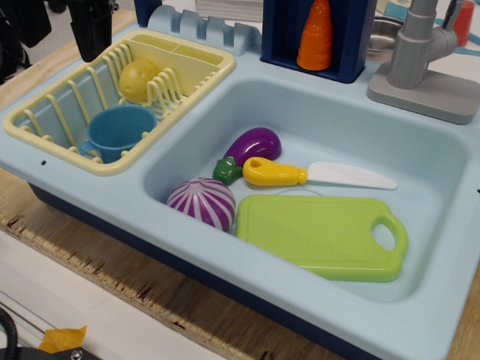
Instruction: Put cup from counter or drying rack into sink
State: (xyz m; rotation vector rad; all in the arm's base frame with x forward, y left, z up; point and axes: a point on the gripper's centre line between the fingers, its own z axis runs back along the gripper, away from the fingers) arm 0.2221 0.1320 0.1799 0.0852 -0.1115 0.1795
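The blue cup (120, 132) stands upright, mouth up, in the near end of the pale yellow drying rack (196, 67), to the left of the sink. The light blue sink basin (337, 120) is to the right of the rack. My gripper (90, 41) shows only as a dark shape at the top left edge, above the rack's far left corner and apart from the cup. Its fingers are partly cut off by the frame, but they stand wide open.
A yellow round toy food (139, 79) rests in the rack behind the cup. In the sink lie a purple eggplant (255, 144), a yellow-handled knife (315, 174), a purple onion (201, 201) and a green cutting board (322, 236). A grey faucet (420, 52) stands at the back right.
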